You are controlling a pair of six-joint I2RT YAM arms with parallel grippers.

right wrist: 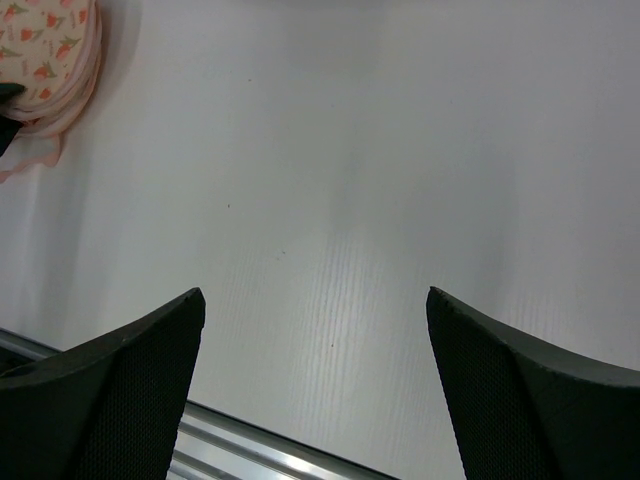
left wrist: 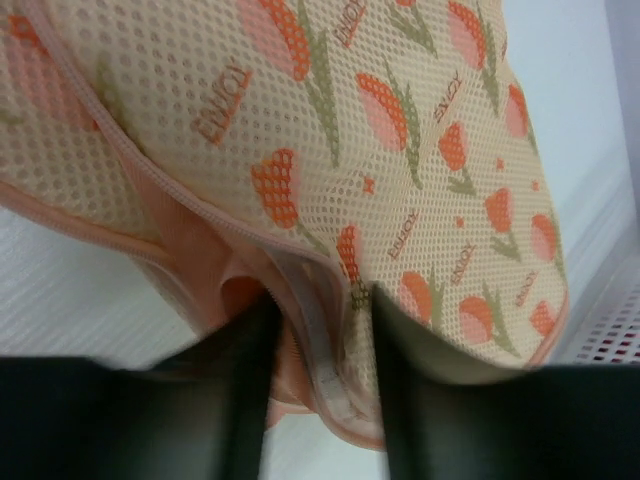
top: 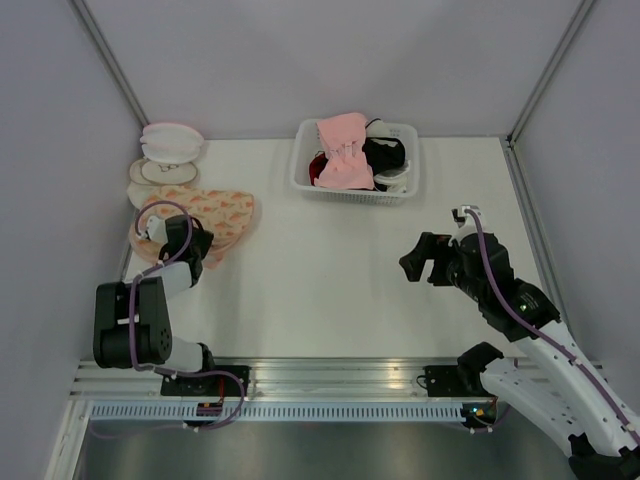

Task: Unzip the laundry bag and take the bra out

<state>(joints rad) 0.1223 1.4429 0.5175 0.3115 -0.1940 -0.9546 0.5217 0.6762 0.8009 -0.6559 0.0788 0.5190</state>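
The peach-pink laundry bag (top: 218,213) with orange print lies at the table's left. It fills the left wrist view (left wrist: 400,150), its zip edge hanging loose between my fingers. My left gripper (top: 193,243) (left wrist: 320,310) is partly open around that zip rim at the bag's near edge. The pale pink bra (top: 345,150), pinched like a bow, lies on top in the white basket (top: 304,176). My right gripper (top: 420,262) (right wrist: 315,300) is open and empty above bare table at the right. The bag shows in the right wrist view's top left corner (right wrist: 50,45).
Round white-and-pink cases (top: 170,140) are stacked at the back left corner. The basket also holds black, red and white garments (top: 385,155). Walls enclose the table on three sides. A metal rail (top: 330,378) runs along the near edge.
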